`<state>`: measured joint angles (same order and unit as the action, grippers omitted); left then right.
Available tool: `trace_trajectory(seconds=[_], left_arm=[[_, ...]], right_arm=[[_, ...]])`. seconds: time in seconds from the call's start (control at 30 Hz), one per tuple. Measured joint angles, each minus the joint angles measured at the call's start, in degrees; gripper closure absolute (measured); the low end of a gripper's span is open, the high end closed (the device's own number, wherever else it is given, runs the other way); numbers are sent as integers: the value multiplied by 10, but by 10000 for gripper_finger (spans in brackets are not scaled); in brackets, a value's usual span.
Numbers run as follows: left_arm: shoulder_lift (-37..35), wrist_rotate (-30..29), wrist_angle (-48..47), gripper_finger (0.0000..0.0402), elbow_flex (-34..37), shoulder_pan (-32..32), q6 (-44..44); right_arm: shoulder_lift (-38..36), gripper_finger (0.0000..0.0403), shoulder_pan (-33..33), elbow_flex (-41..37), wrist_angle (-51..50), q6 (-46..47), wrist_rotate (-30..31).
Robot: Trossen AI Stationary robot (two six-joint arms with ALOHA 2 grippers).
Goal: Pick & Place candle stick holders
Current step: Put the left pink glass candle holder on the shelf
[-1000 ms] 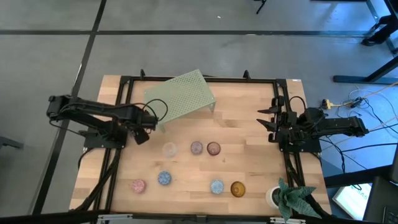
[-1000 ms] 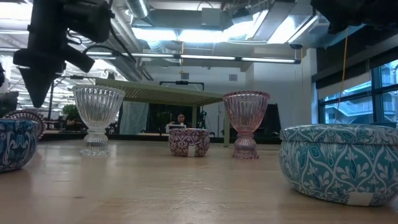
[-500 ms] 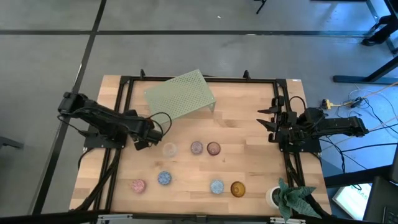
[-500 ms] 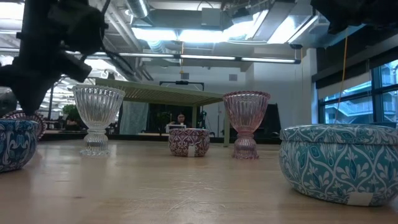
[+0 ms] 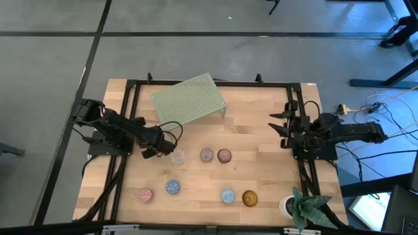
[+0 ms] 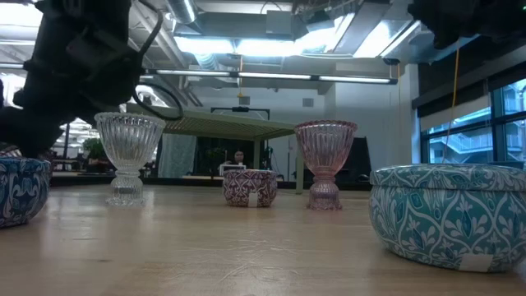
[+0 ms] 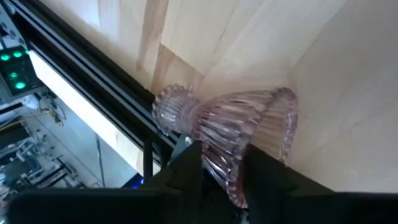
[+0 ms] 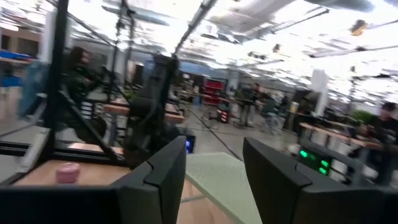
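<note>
A clear ribbed stemmed candle stick holder [image 5: 177, 156] stands upright on its foot at the table's left middle. My left gripper [image 5: 161, 150] slants down over a pinkish ribbed holder by the left frame, fingers a little apart. In the left wrist view the pinkish holder's bowl [image 7: 230, 124] shows just past and between the fingertips [image 7: 224, 158]. Other holders stand untouched: mauve [image 5: 206, 155], pink stemmed [image 5: 224, 155], pink [image 5: 145, 194], blue [image 5: 172, 187], blue [image 5: 227, 195] and amber [image 5: 249, 197]. My right gripper [image 5: 281, 127] waits open at the right edge, held level. My left gripper comes at the pinkish holder slanting down from the table's left. Its fingertips [image 7: 189, 155] overlap the ribbed bowl [image 7: 214, 146] in the wrist view, but I cannot tell whether they touch it. The holder lies on its side on the table [image 6: 129, 156].
A pale green perforated rack [image 5: 189, 99] stands at the far side, left of centre. A white pot with a green plant [image 5: 304, 205] sits at the near right corner. A black frame [image 5: 130, 117] runs along the table's edges. Bare wood [image 5: 255, 137] lies between the holders and my right gripper.
My left gripper has come down and moved toward the table's right and near edge, tipping further downward, until its fingers are at the pinkish holder by the left frame. The holder has stayed where it was, on its side.
</note>
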<state>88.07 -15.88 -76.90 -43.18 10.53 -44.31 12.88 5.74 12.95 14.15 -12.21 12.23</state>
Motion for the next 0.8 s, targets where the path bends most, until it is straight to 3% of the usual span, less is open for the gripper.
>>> trace_trajectory(seconds=[0.13, 0.33, 0.43, 0.8], left_arm=[[-6, -21, -26, 373, -1, 0, -5], [-18, 10, -82, 384, -37, 0, -19], [-25, 69, -100, 384, -69, 1, -5], [-80, 94, -131, 384, -174, 23, 16]], right_arm=[[12, 238, 0, 0, 2, 0, 27], [18, 238, 0, 0, 19, 0, 27], [18, 238, 0, 0, 19, 0, 27], [18, 238, 0, 0, 19, 0, 26]])
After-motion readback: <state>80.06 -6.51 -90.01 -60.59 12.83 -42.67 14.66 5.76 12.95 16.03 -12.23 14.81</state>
